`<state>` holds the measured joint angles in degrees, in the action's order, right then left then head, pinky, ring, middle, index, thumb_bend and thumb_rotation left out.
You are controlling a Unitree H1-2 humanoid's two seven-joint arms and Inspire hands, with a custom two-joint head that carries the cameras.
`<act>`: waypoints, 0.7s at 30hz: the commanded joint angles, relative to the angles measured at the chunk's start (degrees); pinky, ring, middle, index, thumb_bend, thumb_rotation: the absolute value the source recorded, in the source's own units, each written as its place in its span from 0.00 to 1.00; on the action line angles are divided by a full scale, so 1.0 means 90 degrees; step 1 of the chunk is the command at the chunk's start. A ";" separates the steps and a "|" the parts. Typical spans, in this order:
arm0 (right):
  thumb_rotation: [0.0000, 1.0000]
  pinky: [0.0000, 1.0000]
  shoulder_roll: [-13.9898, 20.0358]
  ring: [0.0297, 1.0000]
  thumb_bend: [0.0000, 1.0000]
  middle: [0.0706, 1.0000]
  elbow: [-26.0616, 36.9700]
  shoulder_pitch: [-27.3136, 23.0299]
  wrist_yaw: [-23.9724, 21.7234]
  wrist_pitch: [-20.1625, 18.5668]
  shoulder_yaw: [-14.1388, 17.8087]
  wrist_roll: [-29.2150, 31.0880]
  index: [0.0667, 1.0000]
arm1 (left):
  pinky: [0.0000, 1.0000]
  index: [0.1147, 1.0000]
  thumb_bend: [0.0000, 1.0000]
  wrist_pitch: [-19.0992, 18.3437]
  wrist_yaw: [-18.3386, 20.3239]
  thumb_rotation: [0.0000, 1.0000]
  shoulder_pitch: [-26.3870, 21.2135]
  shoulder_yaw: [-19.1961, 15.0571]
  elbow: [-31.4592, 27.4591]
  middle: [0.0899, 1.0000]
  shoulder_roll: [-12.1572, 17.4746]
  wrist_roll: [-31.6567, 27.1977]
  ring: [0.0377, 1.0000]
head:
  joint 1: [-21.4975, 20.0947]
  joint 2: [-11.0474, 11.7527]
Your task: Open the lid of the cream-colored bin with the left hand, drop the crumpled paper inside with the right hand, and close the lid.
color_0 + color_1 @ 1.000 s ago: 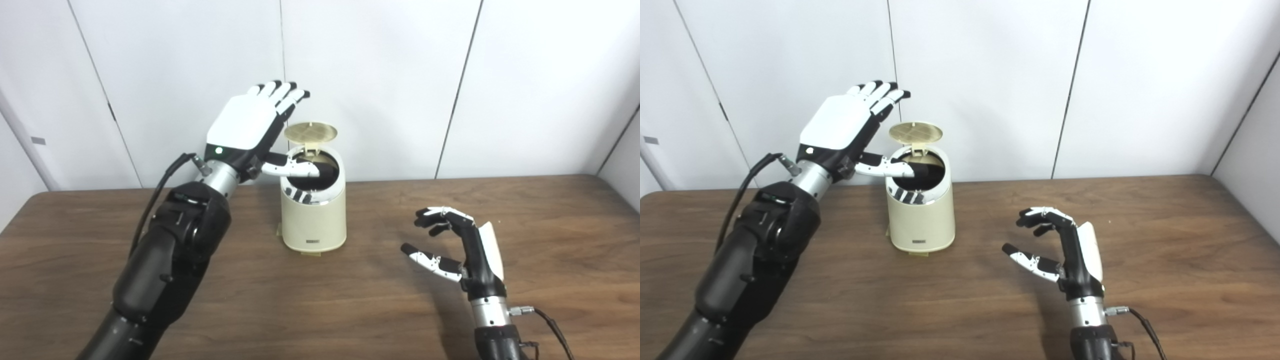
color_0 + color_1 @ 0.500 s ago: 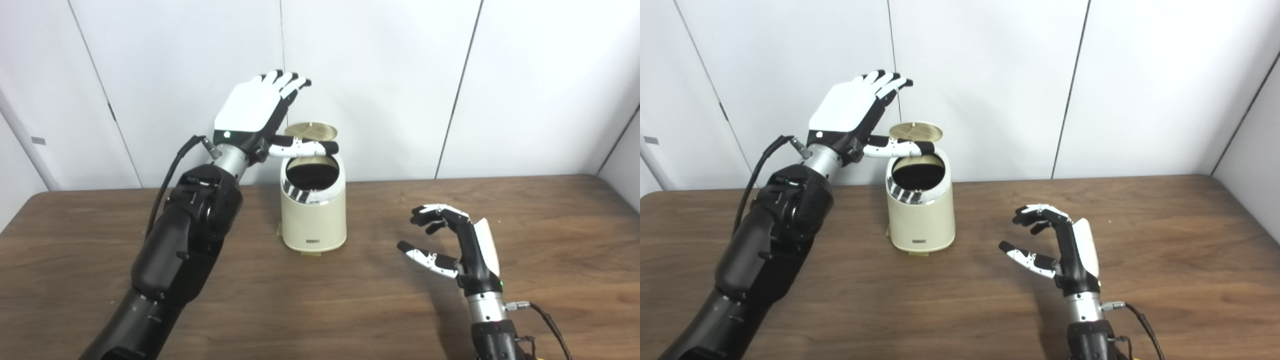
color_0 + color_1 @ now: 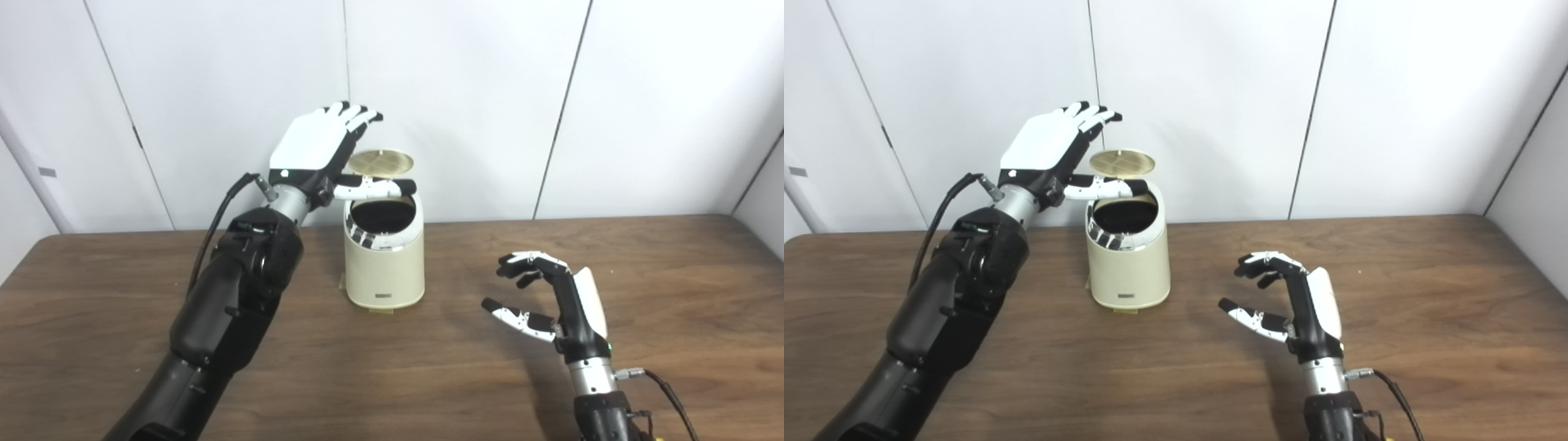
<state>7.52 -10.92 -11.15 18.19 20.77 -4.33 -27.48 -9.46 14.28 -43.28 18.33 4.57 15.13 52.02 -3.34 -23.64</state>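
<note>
Wooden table [image 3: 429,367]: left hand [image 3: 315,144] lowered slightly, splayed, empty; right hand [image 3: 560,300] empty, half-curled.

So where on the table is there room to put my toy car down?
The table is bare wood along the front edge between the two arms, and at the far right corner behind the right hand. It is crowded around the cream-colored bin, where the left hand hovers by the raised lid.

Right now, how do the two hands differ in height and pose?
The left hand is raised beside the open bin, fingers straight, thumb across its opening. The right hand is low above the table, fingers curled. Both are open and hold nothing.
</note>
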 commanded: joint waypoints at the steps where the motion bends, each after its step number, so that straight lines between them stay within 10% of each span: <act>1: 0.14 0.47 -0.0162 0.57 0.48 0.60 -0.0511 0.0410 0.0131 0.0122 -0.0124 -0.0066 0.46 | 1.00 0.94 1.00 0.0204 -0.0030 0.96 -0.0360 0.0017 0.0019 0.95 0.0131 -0.0078 1.00 | -0.0014 -0.0002; 21: 0.14 0.48 -0.0155 0.58 0.48 0.61 -0.0573 0.0388 0.0138 0.0205 -0.0126 -0.0028 0.46 | 1.00 0.86 1.00 0.0477 0.0180 0.98 -0.0230 0.0368 0.0309 0.87 0.0343 -0.0072 0.98 | -0.0048 -0.0028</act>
<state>7.54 -10.97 -11.21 18.19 20.79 -4.46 -27.69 -5.09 16.21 -42.95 21.75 7.84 17.45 50.42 -3.69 -23.82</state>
